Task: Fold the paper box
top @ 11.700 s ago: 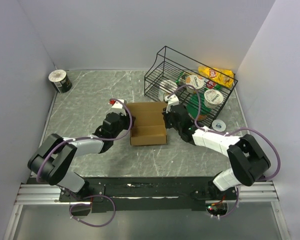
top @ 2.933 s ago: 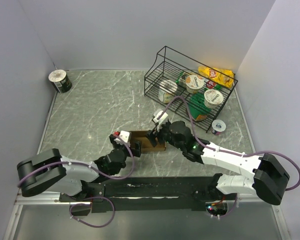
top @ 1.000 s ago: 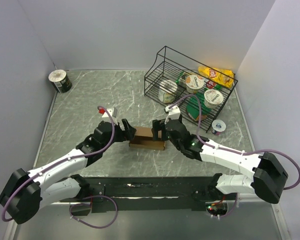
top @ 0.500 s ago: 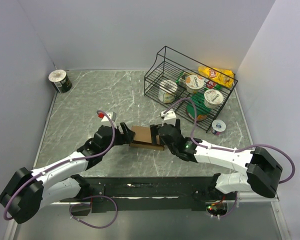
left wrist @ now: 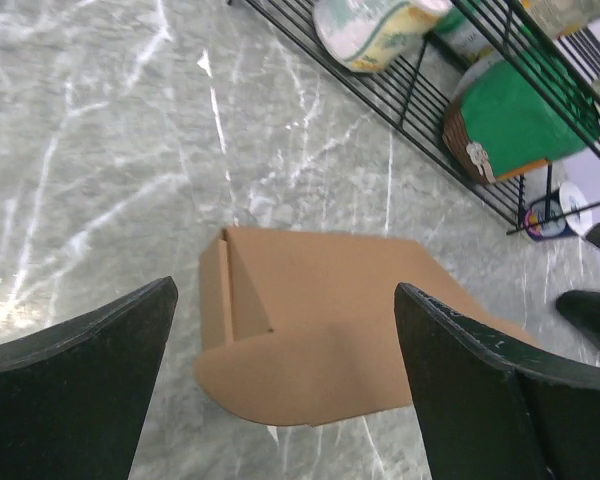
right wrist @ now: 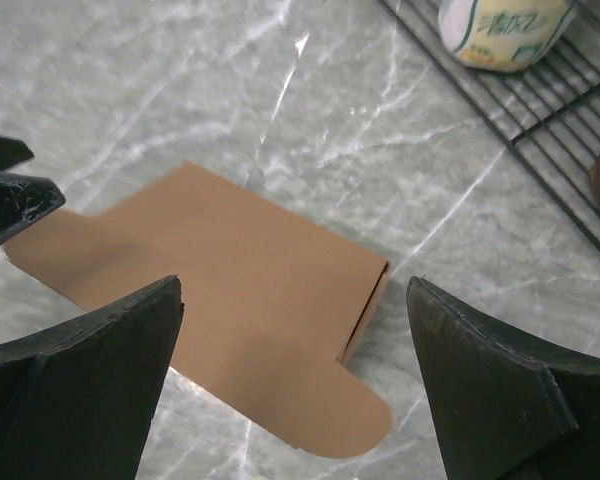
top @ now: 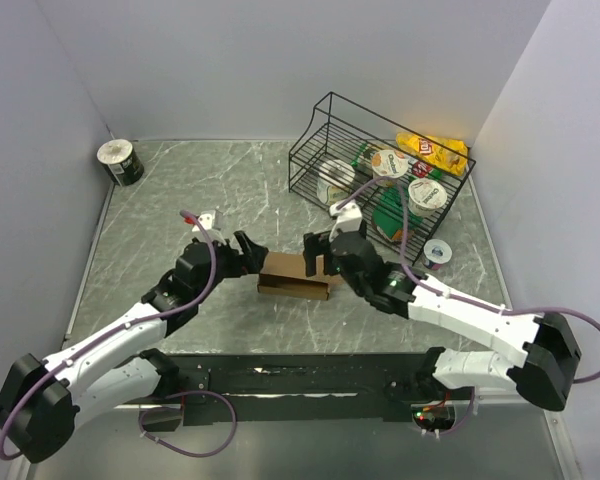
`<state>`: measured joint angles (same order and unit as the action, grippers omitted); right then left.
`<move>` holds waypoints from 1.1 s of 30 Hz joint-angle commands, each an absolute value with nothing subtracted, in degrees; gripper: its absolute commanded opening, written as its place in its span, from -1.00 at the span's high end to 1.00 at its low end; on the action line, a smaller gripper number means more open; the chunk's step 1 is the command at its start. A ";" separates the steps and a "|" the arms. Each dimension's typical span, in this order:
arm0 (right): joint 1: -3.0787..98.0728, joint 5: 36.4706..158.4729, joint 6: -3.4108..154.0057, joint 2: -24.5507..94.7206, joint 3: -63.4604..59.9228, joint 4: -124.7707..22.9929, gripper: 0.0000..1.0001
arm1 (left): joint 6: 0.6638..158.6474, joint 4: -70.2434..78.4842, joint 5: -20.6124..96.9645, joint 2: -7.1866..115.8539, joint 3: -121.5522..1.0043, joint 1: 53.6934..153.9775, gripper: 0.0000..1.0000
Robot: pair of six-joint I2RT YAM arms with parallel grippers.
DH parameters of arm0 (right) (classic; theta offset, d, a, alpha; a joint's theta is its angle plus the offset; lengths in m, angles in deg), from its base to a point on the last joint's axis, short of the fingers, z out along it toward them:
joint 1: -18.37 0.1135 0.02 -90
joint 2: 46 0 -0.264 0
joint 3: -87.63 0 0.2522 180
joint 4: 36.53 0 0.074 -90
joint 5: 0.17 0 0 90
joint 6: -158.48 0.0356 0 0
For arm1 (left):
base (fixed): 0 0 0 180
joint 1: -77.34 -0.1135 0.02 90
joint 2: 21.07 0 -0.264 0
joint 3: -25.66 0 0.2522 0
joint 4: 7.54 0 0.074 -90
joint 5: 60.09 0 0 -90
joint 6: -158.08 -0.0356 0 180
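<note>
The paper box (top: 288, 274) lies nearly shut and low on the marble table, plain brown, with a rounded flap hanging over its near side. My left gripper (top: 248, 250) hovers open at its left end, touching nothing. My right gripper (top: 318, 256) hovers open over its right end, also empty. In the left wrist view the paper box (left wrist: 320, 320) sits below and between the spread fingers of the left gripper (left wrist: 285, 290). From the right wrist, the paper box (right wrist: 230, 300) shows under the wide right gripper (right wrist: 295, 285), with a left fingertip (right wrist: 10, 200) at the frame's edge.
A black wire basket (top: 325, 125) with yogurt cups and a yellow snack bag stands at the back right, close behind the right arm. A small cup (top: 438, 252) lies by its front corner. A black and white can sits at the far left corner. Walls close three sides.
The box, earlier an open tray with its lid up, is now nearly shut. In the last second both grippers lifted a little off its ends; the left one drew back toward the upper left.
</note>
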<state>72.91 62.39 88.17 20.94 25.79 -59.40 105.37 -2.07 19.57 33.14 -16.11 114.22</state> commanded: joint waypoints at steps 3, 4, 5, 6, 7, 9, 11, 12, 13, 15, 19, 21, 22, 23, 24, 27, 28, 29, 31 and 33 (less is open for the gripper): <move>68.29 70.14 88.26 18.86 25.43 -60.67 -0.99 | 107.36 -2.39 23.58 33.41 -16.58 109.60 -0.95; 68.38 70.32 88.43 19.56 25.52 -60.84 -0.99 | 107.45 -2.22 24.63 33.94 -16.67 109.33 -0.98; 68.29 70.67 89.13 20.09 25.53 -61.01 -0.99 | 107.45 -2.21 25.25 35.43 -16.76 109.07 -0.93; 68.29 70.84 89.40 20.62 25.96 -61.10 -0.99 | 107.45 -2.56 25.87 36.05 -16.67 108.80 -0.90; 68.29 70.93 89.84 21.58 26.31 -61.28 -0.99 | 107.54 -3.26 27.18 36.58 -16.41 108.71 -0.86; 68.21 71.11 91.07 22.47 27.36 -61.54 -0.99 | 107.89 -5.45 28.24 38.07 -15.53 108.54 -0.75; 68.20 71.55 92.12 23.52 28.16 -61.45 -0.99 | 108.33 -7.04 29.48 38.95 -15.00 108.54 -0.60; 68.20 72.16 92.47 23.79 28.68 -61.37 -0.99 | 108.50 -8.27 30.69 39.13 -14.91 108.54 -0.54; 68.20 72.51 92.74 24.22 29.04 -61.19 -0.99 | 109.03 -8.89 31.23 39.31 -14.82 108.54 -0.50; 68.20 73.48 93.97 24.58 29.65 -61.02 -0.98 | 109.30 -9.51 32.55 40.01 -14.82 108.54 -0.32; 68.12 74.10 95.55 25.98 30.54 -59.88 -0.97 | 110.52 -11.17 35.09 41.77 -14.39 108.54 0.01; 68.20 74.10 95.64 26.95 30.45 -59.96 -0.97 | 111.57 -12.14 36.58 42.73 -13.42 108.54 0.04; 68.20 74.10 95.64 27.13 30.36 -59.96 -0.97 | 111.84 -12.58 36.94 43.43 -12.98 108.54 0.06; 68.20 74.01 95.64 27.30 30.45 -59.96 -0.97 | 112.11 -12.58 37.29 43.70 -12.80 108.54 0.07; 68.20 73.92 95.55 27.57 30.36 -59.96 -0.97 | 112.37 -12.50 37.73 44.05 -12.72 108.54 0.08; 68.20 73.48 95.46 27.83 30.53 -59.87 -0.97 | 113.07 -13.20 38.70 44.84 -12.28 108.54 0.15; 68.12 73.40 95.47 28.01 30.71 -59.79 -0.97 | 113.34 -13.72 39.14 45.02 -11.84 108.54 0.19; 68.20 73.31 95.47 28.10 30.71 -59.79 -0.97 | 113.60 -14.86 39.49 45.11 -11.66 108.54 0.21; 68.20 73.31 95.73 28.62 30.80 -59.52 -0.96 | 114.13 -15.57 40.02 45.63 -11.31 108.54 0.31; 68.12 73.22 95.99 29.15 31.24 -59.09 -0.96 | 114.22 -15.84 40.28 46.16 -11.22 108.54 0.36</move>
